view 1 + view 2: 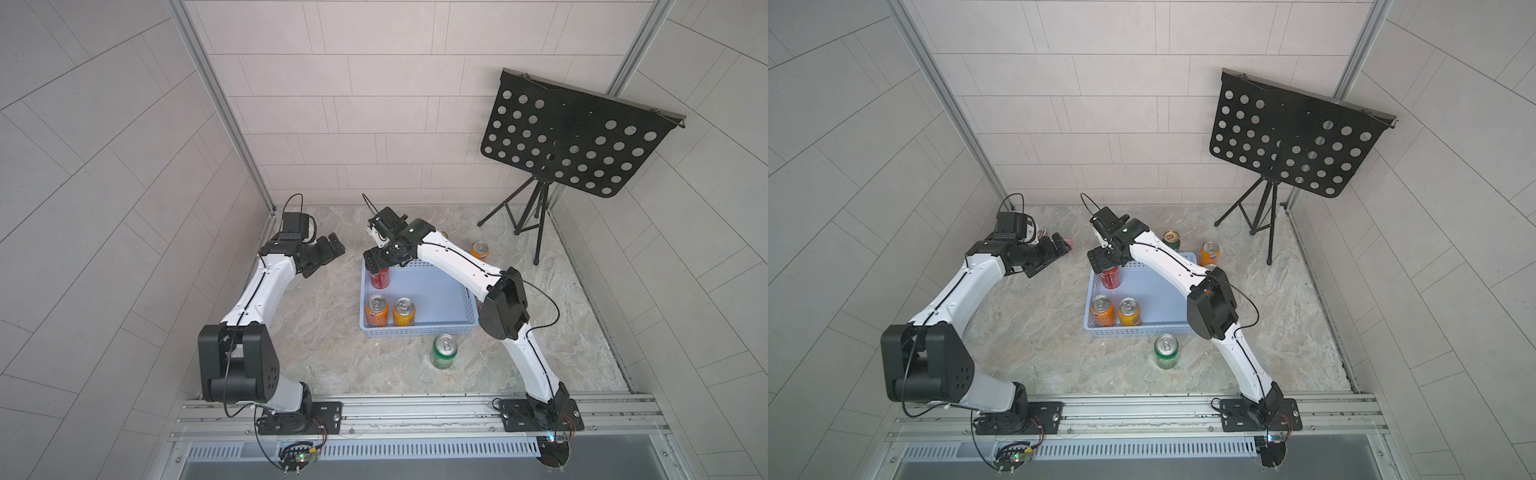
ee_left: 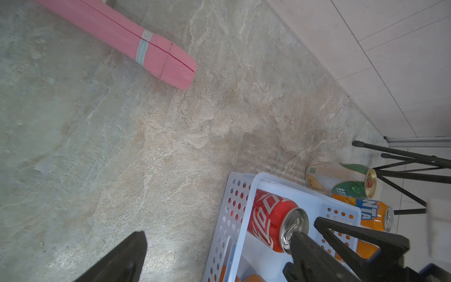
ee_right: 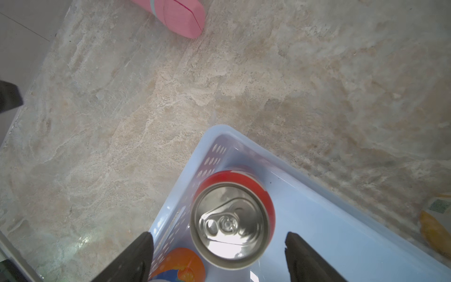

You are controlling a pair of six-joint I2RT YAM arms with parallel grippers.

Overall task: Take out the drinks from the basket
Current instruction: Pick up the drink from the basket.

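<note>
The pale blue basket (image 1: pixel 419 330) holds three upright drinks: a red can (image 1: pixel 380 277) in its far left corner and two orange cans (image 1: pixel 376 311) (image 1: pixel 404 311) at its near left. My right gripper (image 1: pixel 376 262) hovers open just above the red can (image 3: pixel 231 219), one finger on each side of its silver top, with gaps on both sides. Left of the basket, my left gripper (image 1: pixel 328 255) is open and empty above the floor. Outside the basket stand a green can (image 1: pixel 444 351) in front, and an orange can (image 1: pixel 1209 253) and a green can (image 1: pixel 1172 240) behind.
A pink wand-shaped object (image 2: pixel 146 44) lies on the stone floor at the far left, close to my left gripper. A black perforated music stand (image 1: pixel 573 137) on a tripod fills the far right corner. Tiled walls close in three sides.
</note>
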